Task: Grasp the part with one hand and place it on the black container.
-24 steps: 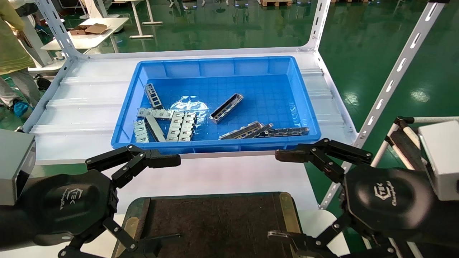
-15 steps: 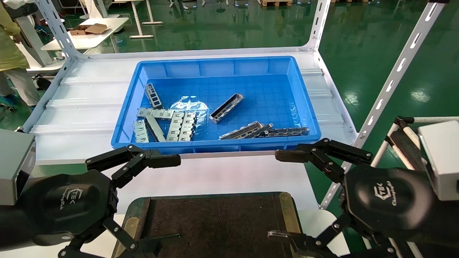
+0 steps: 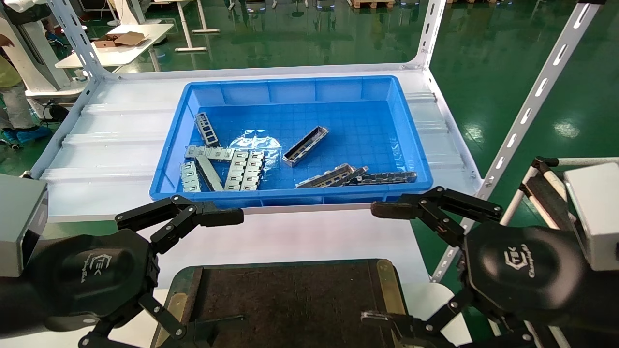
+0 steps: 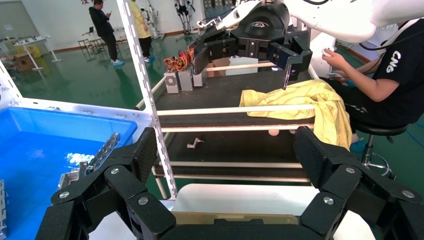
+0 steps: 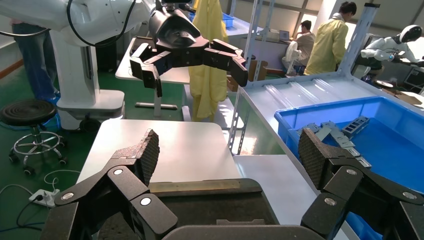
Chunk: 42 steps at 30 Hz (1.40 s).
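Note:
The part, a grey trough-like bar, lies slanted in the middle of the blue bin. The black container sits close below me, with brass side strips; it also shows in the left wrist view and the right wrist view. My left gripper hangs open and empty over the container's left edge; its own view shows wide jaws. My right gripper hangs open and empty over the right edge, jaws wide. Both are short of the bin.
The bin also holds flat silvery strips, more grey bars and a dark chain-like strip. It stands on a white shelf with slotted uprights. A white table lies between bin and container.
Neither gripper nor any part has moved. Only a person at the far left edge has moved.

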Available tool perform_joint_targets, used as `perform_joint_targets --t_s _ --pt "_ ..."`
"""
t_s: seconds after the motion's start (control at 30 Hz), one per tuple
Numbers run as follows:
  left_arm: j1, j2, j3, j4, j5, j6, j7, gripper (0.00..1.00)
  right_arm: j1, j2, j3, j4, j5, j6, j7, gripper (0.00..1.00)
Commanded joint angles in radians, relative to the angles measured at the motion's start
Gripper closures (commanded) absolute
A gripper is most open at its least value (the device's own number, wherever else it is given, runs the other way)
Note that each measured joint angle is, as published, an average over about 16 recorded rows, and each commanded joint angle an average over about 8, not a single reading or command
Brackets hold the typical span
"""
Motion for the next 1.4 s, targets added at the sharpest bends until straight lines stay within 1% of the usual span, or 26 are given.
perform_joint_targets --t_s 0.03,0.57,0.83,1.0,1.17,1.4 --pt "0.000 0.000 0.000 0.000 0.000 0.000 0.000 0.00 0.000 0.000 0.000 0.000 0.000 0.000 0.000 0.00" --pt "-0.006 0.005 0.003 0.007 0.001 -0.003 -0.004 0.00 0.000 0.000 0.000 -0.001 0.000 0.000 0.000 0.00" --pt "-0.030 0.034 0.015 0.018 0.051 -0.049 0.009 0.00 0.001 0.000 -0.001 -0.001 0.000 0.000 -0.001 0.00" --pt "-0.061 0.077 0.033 0.030 0.123 -0.133 0.015 0.00 0.001 0.000 -0.001 -0.001 0.000 0.000 -0.001 0.00" --pt "-0.121 0.144 0.061 0.068 0.207 -0.220 0.022 0.00 0.001 0.000 -0.001 -0.001 0.001 0.000 -0.001 0.00" --pt "-0.228 0.271 0.115 0.208 0.327 -0.311 0.063 0.00 0.001 0.000 -0.001 -0.001 0.001 0.000 -0.001 0.00"
